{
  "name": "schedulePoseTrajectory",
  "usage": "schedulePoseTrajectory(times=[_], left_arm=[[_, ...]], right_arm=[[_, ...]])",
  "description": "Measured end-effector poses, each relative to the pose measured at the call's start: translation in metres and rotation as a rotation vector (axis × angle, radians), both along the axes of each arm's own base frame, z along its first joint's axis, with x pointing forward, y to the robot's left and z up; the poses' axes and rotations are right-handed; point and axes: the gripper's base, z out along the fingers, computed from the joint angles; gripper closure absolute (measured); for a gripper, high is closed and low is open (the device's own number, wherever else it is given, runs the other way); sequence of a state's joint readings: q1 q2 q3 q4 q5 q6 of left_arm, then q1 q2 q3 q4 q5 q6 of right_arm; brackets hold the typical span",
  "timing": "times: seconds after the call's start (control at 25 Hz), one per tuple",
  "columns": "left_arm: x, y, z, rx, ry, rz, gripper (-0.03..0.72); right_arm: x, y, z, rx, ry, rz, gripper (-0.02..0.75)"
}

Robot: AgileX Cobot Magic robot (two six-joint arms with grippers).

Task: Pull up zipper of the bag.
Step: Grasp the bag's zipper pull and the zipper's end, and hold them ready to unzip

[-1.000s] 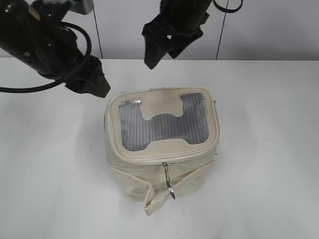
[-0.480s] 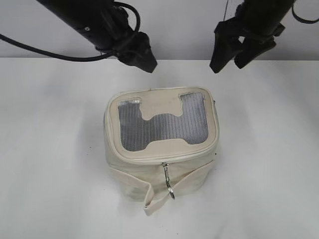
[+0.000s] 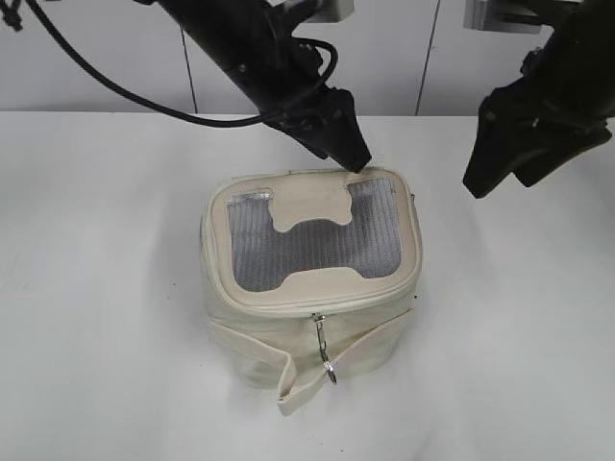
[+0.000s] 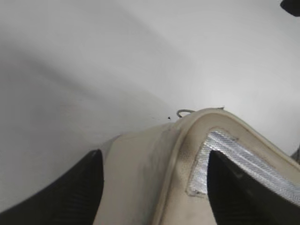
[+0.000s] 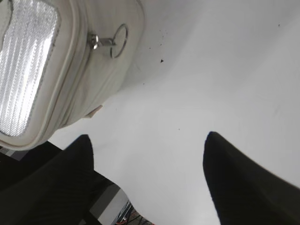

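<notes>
- The small boxy cream-white fabric bag (image 3: 312, 288) stands mid-way on the white tabletop (image 3: 96, 288).
- A silver ring-pull slider (image 3: 324, 348) of the cream zipper (image 3: 317, 305) hangs at its near side.
- Left black claw (image 3: 348, 154), released, hovers at the lid's far edge.
- Right black claw (image 3: 500, 178), spread and holding nothing, hangs apart, right of the bag.

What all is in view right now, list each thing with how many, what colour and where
Boxy cream-white fabric bag: one, cream with grey mesh lid panel, mid-table.
Cream zipper track: one, around the lid edge.
Silver metal sliders with ring pulls: two seen, one on the front, one on a side by the right wrist camera.
Wide cream strap: one, across the lower front.
White table: one, under everything.
Left gripper: black, open, at the lid's back edge.
Right gripper: black, open, off to the bag's right.
</notes>
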State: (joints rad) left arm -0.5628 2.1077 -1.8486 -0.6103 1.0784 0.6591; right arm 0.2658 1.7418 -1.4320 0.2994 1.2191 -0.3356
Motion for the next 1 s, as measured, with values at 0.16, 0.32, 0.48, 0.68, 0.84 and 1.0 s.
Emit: schedulePoseTrajectory(times=[0.16, 0.32, 0.48, 0.68, 0.84, 1.0], left_arm=[[0.004, -0.008, -0.012, -0.004, 0.082, -0.048, 0.161], [0.004, -0.015, -0.024, -0.022, 0.136, -0.071, 0.160], [-0.002, -0.026, -0.031, -0.039, 0.163, -0.091, 0.160], [-0.005, -0.033, -0.033, -0.039, 0.144, -0.109, 0.160], [-0.004, -0.037, -0.040, -0.037, 0.147, -0.110, 0.170], [-0.003, -0.037, -0.042, -0.036, 0.139, -0.103, 0.343]], right_arm=[[-0.015, -0.004, 0.001, 0.002, 0.015, -0.006, 0.172], [-0.022, -0.005, 0.005, 0.006, 0.010, -0.011, 0.172], [-0.024, -0.005, 0.007, 0.020, 0.010, -0.017, 0.172], [-0.024, -0.004, 0.007, 0.025, 0.012, -0.019, 0.172], [-0.024, -0.004, 0.007, 0.025, 0.012, -0.019, 0.172], [-0.024, -0.004, 0.007, 0.025, 0.012, -0.019, 0.172]])
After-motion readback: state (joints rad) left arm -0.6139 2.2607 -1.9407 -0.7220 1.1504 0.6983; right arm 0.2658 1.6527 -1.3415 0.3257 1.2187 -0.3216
